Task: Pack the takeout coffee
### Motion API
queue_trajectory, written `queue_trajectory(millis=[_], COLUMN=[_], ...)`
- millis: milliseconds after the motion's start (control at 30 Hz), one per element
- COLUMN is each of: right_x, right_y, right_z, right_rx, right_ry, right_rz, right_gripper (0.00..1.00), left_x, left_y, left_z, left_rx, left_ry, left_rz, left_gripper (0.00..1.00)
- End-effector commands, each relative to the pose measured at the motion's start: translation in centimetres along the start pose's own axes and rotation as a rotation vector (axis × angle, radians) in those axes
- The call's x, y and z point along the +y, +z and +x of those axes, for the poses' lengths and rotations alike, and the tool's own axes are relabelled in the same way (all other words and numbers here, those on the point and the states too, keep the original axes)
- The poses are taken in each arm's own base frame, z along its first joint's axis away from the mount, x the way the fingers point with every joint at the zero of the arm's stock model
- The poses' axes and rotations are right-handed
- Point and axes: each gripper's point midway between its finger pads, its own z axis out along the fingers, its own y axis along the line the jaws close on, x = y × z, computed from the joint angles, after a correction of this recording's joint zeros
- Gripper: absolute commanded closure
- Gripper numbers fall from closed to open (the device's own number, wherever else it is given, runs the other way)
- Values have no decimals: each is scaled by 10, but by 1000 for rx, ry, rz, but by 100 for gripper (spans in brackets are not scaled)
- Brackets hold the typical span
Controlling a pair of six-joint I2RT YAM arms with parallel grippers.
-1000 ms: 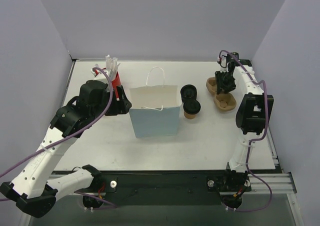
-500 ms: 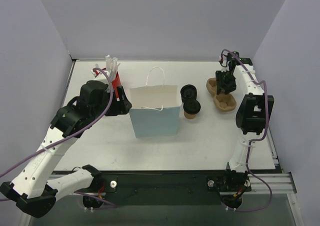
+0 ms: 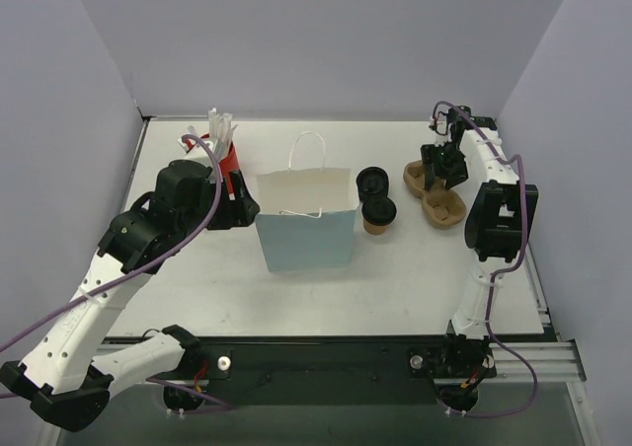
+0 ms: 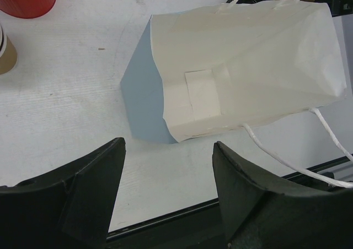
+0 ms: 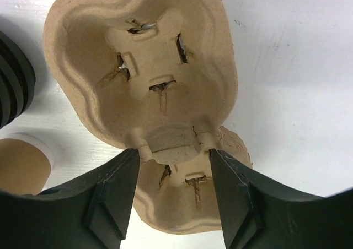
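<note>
The takeout coffee [image 3: 378, 214], a tan cup under a black lid, stands upright on the white counter [image 3: 395, 278]. It is just to the right of the bag and untouched by either arm. Close behind it sits a stack of black lids [image 3: 373, 181].

The blue paper bag [image 3: 306, 234] stands upright in the middle of the counter with its mouth open. Its white cord handles are up and its pale lining shows from above.

The left hand [image 4: 168, 150] hovers over the bag's left side. Its two dark fingers are spread wide with nothing between them, and below them are only the bag's corner and the bare counter. Beyond that arm, toward the back left, a red cup [image 3: 227, 158] holds some white sticks [image 3: 219, 125]. I cannot make out what they are.

Over on the right, a brown moulded-pulp cup carrier [image 5: 160, 56] lies flat on the counter, with its two hollows facing up. The right hand [image 5: 174, 152] is down on it. Its fingers stand partway apart, one on each side of the narrow bridge between the hollows and right up against its edges. From here I cannot tell whether they pinch the bridge or merely flank it.

The carrier lies well right of the coffee, and the lids and cup stand between it and the bag.
</note>
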Motion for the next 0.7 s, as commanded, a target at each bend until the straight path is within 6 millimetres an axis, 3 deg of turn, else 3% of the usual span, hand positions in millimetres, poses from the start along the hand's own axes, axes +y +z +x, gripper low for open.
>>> queue_trajectory(millis=[0,567,667], right_x=[0,-1,0], right_y=[-2,6,6], right_z=[11,4,5], right_rx=[38,37,40], right_ry=[-47,-60,-62], right_rz=[-24,-29,-35], right_gripper=[45,51,58], left_x=[-2,1,2], left_y=[-8,-11,-11], left_z=[-7,-6,-5], left_rx=[-42,-43,-40], left_ry=[9,20,22], left_rz=[21,10,7], left_gripper=[26,26,26])
